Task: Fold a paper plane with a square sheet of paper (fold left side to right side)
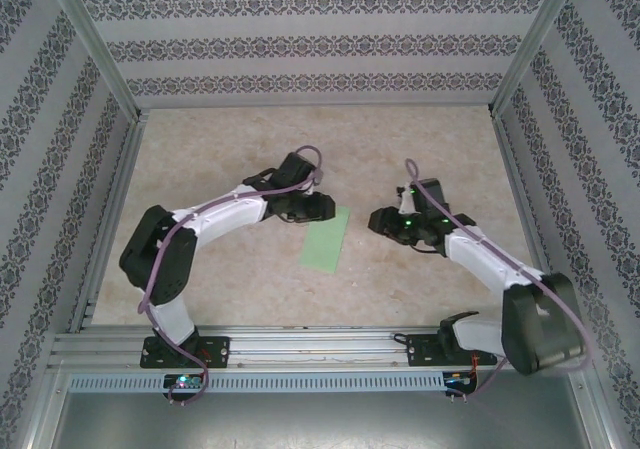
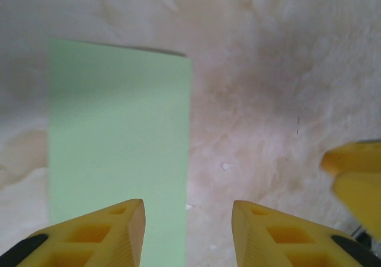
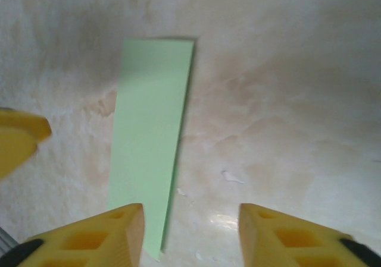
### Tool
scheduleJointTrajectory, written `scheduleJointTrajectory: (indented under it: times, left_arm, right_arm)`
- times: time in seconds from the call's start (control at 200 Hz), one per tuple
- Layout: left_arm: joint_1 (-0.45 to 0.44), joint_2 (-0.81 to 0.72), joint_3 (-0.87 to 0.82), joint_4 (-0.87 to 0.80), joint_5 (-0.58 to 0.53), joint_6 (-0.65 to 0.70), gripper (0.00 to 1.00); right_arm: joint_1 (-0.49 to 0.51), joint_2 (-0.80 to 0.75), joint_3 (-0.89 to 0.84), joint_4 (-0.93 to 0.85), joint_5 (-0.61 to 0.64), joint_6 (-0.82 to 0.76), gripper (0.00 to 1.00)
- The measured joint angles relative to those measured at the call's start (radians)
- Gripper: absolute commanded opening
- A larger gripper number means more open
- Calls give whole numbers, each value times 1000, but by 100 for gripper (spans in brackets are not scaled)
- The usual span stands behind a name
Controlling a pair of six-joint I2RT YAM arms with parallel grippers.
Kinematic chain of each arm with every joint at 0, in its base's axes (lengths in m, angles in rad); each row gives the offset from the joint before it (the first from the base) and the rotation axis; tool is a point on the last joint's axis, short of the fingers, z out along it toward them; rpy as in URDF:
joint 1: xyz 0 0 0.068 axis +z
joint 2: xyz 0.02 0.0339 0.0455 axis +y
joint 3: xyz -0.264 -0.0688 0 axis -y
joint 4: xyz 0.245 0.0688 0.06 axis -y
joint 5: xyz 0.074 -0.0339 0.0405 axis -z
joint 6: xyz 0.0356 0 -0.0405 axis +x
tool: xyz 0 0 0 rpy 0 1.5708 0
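Item: square sheet of paper (image 1: 326, 241), light green, lying flat as a narrow rectangle; judged to be doubled over once, though which long edge carries the crease cannot be told.
Location: centre of the top view, on the mottled beige table (image 1: 220, 159), between the two grippers. It fills the left-centre of the left wrist view and stands as a tall strip left of centre in the right wrist view.
Left gripper (image 2: 187, 210): jaws parted to a moderate gap with the sheet's right edge and bare table between them, holding nothing. One finger overlaps the sheet's lower left part in its own view; whether it touches cannot be told.
Right gripper (image 3: 190, 210): jaws likewise moderately parted and empty, near the sheet's near end, with the paper's corner just beside one finger.
Weight: judged very light; likely to slide or lift under the slightest push.
Stiffness: thin and limp, holding shape only along a crease.
Surface: smooth paper on a smooth top, so likely to skate unless pinned.
Fragility: easily creased or crumpled, and stray dents would spoil later folds.
Suggested hold: pinch a free corner or long edge lightly with one gripper while the other presses the sheet flat near the opposite edge.
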Motion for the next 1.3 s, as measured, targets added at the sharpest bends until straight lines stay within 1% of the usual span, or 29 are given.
scheduleJointTrajectory:
  times: [0.075,0.145,0.255,0.31,0.47,0.665,0.879,1.064,1.299]
  left_arm:
    - [34,-34,-63,37,13,-3,42]
    - [60,-63,-120,68,24,-3,41]
    - [86,-98,-189,100,36,-7,39]
    - [95,-110,-211,109,41,-7,38]
    - [105,-131,-246,118,47,-7,35]
    - [105,-132,-246,118,47,-6,35]
    - [106,-130,-245,117,55,1,34]
    - [111,-111,-241,104,75,6,33]
    - [111,-69,-235,82,116,13,33]
  right_arm:
    - [70,69,15,48,11,42,29]
    - [122,135,37,90,18,74,19]
    - [184,247,90,137,31,111,4]
    - [207,291,111,153,41,122,0]
    - [233,354,132,179,71,141,0]
    - [233,371,132,182,98,142,0]
    - [232,430,137,193,80,125,0]
    - [217,461,167,191,33,48,0]
    - [199,506,242,113,-1,-120,0]
